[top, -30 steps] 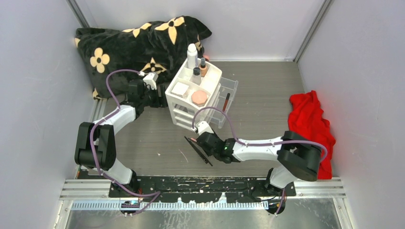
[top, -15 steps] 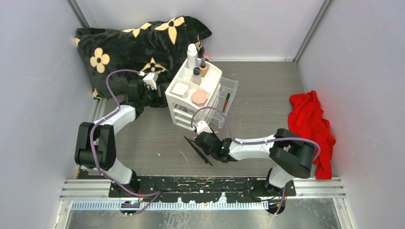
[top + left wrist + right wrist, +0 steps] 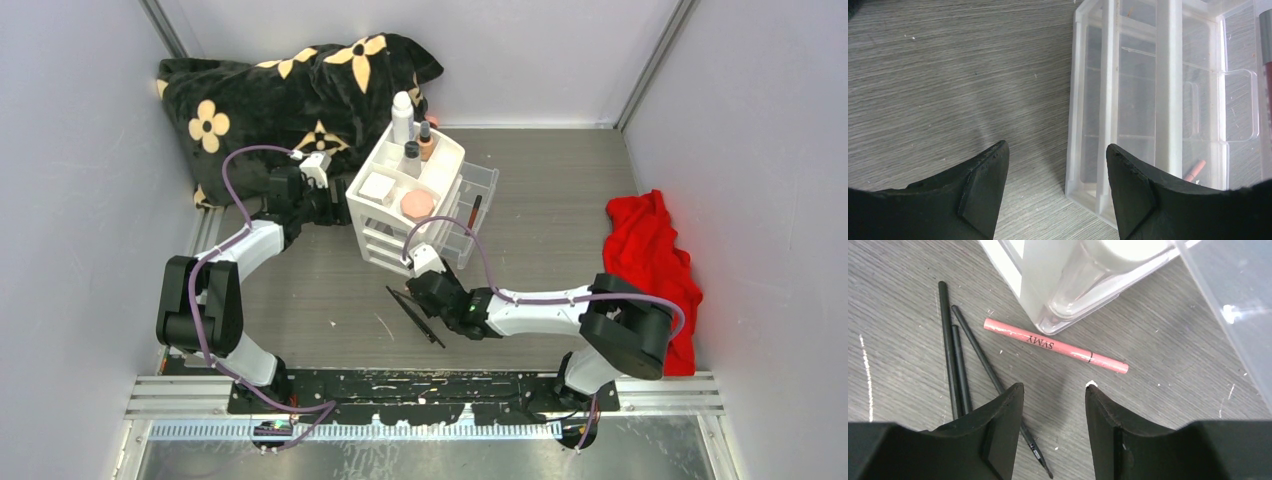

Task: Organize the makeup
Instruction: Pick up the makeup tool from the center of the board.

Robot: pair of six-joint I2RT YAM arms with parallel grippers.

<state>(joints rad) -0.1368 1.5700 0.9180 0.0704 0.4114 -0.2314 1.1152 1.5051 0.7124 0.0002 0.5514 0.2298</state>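
Where loose on bench (image 3: 550, 180): pink pencil (image 3: 1055, 346) flat, just beside corner of white drawer unit (image 3: 385, 240); three thin black pencils (image 3: 961, 370) bunched near it, apart from it. Right gripper (image 3: 1054, 390) low over that spot, jaws parted at middling width, nothing between, pink pencil just beyond the tips. On unit's top tray: white bottle (image 3: 402, 115) upright at far edge, tan dark-capped bottle (image 3: 426, 142) beside it, white square box (image 3: 377, 186), pink compact (image 3: 416, 204) nearer front. Clear drawer (image 3: 480, 185) pulled out on unit's right side, dark-red tube (image 3: 473, 214) lying in it. Left gripper (image 3: 1055, 150) at unit's left side, jaws wide, unit's edge in line with the gap; contact cannot be told. Red cloth (image 3: 650, 260) well apart at right. Black flowered cushion (image 3: 290, 90) behind unit.
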